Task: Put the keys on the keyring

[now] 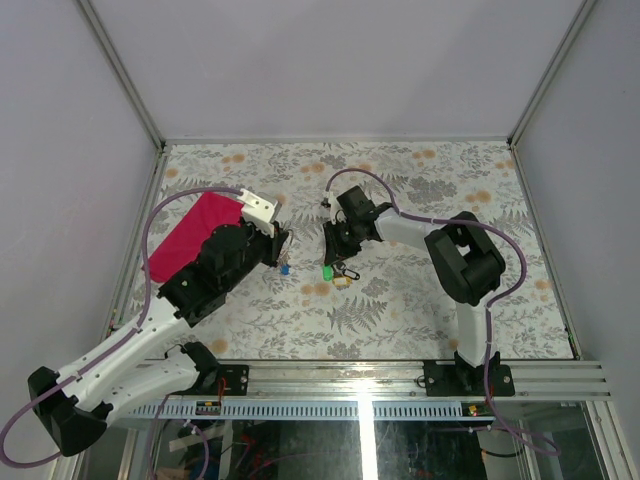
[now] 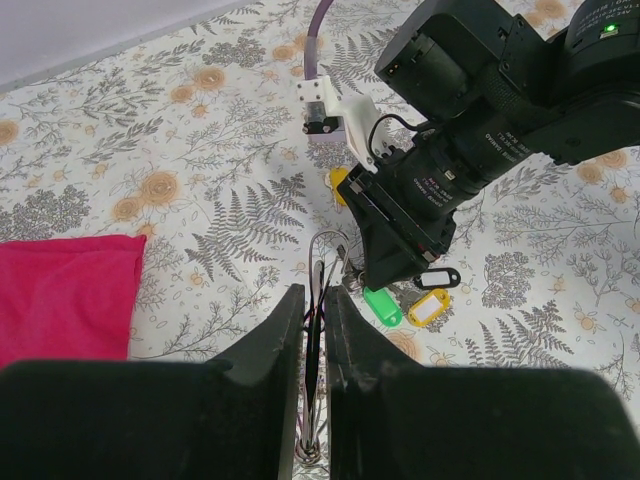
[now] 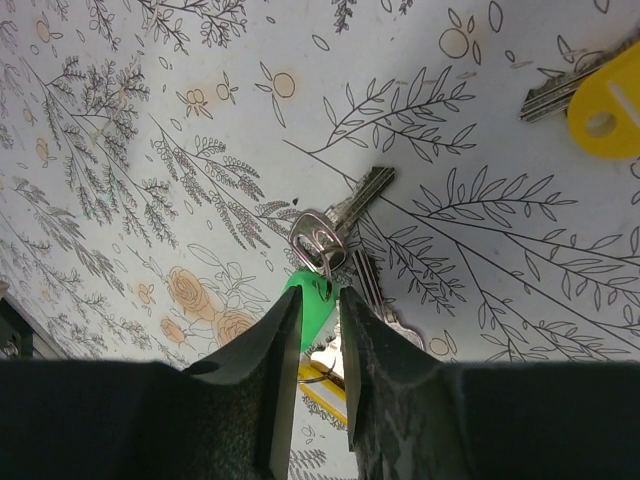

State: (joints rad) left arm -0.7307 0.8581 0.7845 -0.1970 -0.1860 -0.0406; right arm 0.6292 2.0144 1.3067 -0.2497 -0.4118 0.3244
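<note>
My left gripper (image 1: 279, 246) is shut on the thin silver keyring (image 2: 318, 292), seen edge-on between its fingers (image 2: 270, 350). A small blue tag (image 1: 286, 268) shows just below it in the top view. My right gripper (image 1: 336, 252) points down at the key cluster, its jaws closing around the green tag (image 3: 313, 298) of a silver key (image 3: 330, 236). A second silver key (image 3: 376, 288) and a yellow tag (image 3: 322, 388) lie underneath. From the left wrist I see the green tag (image 2: 382, 306), the yellow tag (image 2: 430, 307) and a black tag (image 2: 440, 278) under the right gripper (image 2: 405, 262).
A red cloth (image 1: 192, 234) lies at the left, also in the left wrist view (image 2: 65, 300). A loose key with a round yellow head (image 3: 608, 108) lies apart from the cluster, also in the left wrist view (image 2: 340, 186). Metal frame posts edge the flowered table (image 1: 430, 310).
</note>
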